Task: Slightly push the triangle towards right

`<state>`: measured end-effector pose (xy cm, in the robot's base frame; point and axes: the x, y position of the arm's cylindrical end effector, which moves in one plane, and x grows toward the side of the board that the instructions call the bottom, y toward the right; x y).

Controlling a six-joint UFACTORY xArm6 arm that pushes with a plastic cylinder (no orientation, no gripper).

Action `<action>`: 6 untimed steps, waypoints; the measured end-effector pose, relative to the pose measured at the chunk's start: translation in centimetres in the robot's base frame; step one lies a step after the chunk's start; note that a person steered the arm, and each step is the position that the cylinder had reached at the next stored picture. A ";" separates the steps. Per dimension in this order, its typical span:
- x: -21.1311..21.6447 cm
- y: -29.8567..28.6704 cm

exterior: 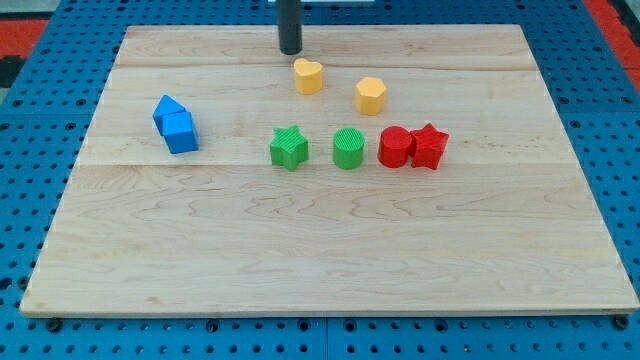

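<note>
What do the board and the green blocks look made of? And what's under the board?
Board: pale wood planks, matte, with visible grain and seams. Green star and green cylinder: likely plastic, matte, faintly ribbed, perhaps 3D-printed. Underneath: a blue pegboard with regular holes; material unclear. My tip is just behind the yellow heart.

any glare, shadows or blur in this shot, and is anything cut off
Camera view: the lighting is even and soft, with no glare on the wooden board. Each block, such as the green star, throws only a faint short shadow. Focus is sharp throughout, with no motion blur on my tip. The rod is cropped by the view's top edge, and the board narrows towards the top from perspective.
</note>
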<state>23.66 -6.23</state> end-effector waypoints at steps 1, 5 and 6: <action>1.0 -8.2; 14.3 -13.7; 12.7 -12.1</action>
